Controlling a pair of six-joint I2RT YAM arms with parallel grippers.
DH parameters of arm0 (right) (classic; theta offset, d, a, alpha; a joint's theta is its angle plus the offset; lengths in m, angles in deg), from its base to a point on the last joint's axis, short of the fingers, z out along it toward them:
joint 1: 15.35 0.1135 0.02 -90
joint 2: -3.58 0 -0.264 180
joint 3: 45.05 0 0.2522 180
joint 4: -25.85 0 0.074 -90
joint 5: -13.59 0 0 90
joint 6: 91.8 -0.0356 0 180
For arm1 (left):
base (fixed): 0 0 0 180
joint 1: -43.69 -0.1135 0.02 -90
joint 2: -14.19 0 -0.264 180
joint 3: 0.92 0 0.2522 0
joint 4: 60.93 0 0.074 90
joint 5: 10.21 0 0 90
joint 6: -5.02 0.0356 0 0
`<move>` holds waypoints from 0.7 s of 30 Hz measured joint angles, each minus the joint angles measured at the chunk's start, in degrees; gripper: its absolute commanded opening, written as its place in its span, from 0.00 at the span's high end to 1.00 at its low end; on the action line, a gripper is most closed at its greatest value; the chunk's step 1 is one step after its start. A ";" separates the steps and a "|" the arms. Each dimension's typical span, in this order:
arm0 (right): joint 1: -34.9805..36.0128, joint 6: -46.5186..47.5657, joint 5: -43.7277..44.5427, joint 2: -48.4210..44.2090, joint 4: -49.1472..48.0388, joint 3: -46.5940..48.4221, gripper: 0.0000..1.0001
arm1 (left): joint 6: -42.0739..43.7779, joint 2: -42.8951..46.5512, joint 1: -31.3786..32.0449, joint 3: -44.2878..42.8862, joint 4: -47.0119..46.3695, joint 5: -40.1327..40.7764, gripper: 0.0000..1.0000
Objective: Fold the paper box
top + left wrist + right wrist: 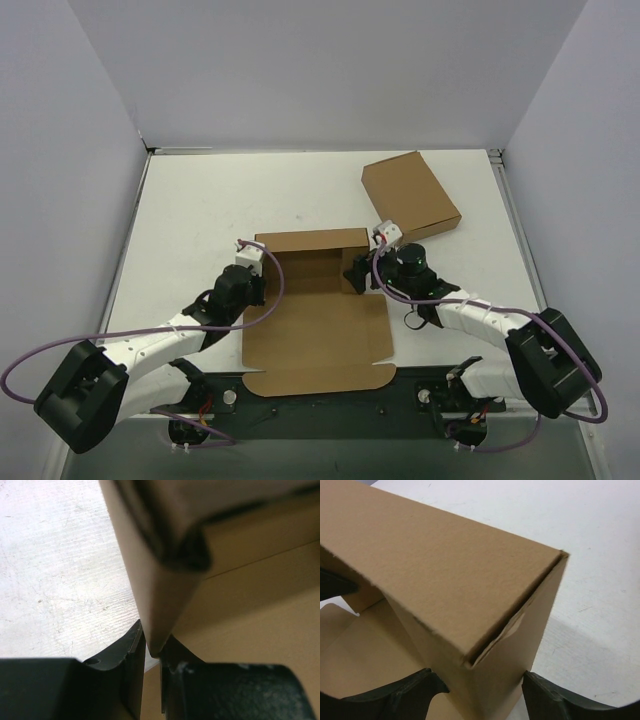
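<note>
Two grippers flank the paper box (pixel 315 335), which lies at the centre of the table (pixel 200 205) with its far walls raised. At 9 o'clock the left gripper (pixel 260 272) pinches the box's left wall between nearly closed fingers (pixel 132 647). At 3 o'clock the right gripper (pixel 357 272) straddles the right corner, spread wide and gripping nothing. A closed carton (pixel 410 195) sits at 1 o'clock.

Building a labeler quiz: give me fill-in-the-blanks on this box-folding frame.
The left tool pinches the paper box on its ___ side. The right tool straddles a ___ of it. The closed carton sits at the far ___ of the table.
Missing: left; corner; right.
</note>
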 measured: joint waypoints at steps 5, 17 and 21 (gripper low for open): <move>-0.72 0.26 0.55 1.57 -0.94 0.74 0.49 | 0.00 -0.02 -0.04 0.00 -0.02 0.04 0.78; 2.97 0.61 11.47 1.60 -0.07 0.87 0.67 | 0.92 -1.05 0.09 -0.55 -0.15 -1.53 0.45; 4.26 0.59 14.67 2.29 0.15 1.55 0.68 | 1.07 -0.68 0.31 -1.07 0.48 -3.63 0.32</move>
